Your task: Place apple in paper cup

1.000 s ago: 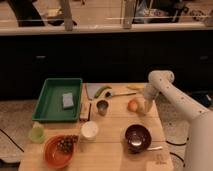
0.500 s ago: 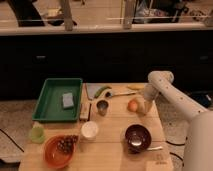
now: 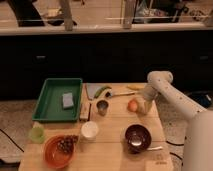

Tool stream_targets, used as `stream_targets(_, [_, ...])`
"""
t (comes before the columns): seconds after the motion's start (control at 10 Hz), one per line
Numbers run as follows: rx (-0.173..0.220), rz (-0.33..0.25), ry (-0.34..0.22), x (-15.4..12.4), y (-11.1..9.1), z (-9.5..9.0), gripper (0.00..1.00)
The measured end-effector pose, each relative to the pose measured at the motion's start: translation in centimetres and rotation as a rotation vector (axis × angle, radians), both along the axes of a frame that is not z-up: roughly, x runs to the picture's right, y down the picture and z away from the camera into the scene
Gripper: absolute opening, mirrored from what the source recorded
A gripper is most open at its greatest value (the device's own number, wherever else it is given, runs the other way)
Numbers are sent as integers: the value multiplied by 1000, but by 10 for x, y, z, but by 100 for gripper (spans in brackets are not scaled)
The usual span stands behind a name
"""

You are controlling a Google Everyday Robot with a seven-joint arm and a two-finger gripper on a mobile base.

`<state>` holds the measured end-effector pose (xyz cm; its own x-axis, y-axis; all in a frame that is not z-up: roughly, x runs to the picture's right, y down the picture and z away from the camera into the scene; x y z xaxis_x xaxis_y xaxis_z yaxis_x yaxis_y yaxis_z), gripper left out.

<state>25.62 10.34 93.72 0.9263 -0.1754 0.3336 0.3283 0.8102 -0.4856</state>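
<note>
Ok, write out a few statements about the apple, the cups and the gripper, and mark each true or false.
1. The apple is inside the paper cup. False: it lies on the table, apart from that cup.
2. The gripper is low over the table, close beside the apple. True.
3. The paper cup stands in the green tray. False: it stands on the table, outside the tray.
4. The metal cup stands between the tray and the apple. True.
</note>
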Motion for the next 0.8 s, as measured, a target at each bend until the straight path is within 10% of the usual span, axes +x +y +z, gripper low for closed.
stream_targets(0.8, [-5, -39, -26, -4, 5, 2, 80])
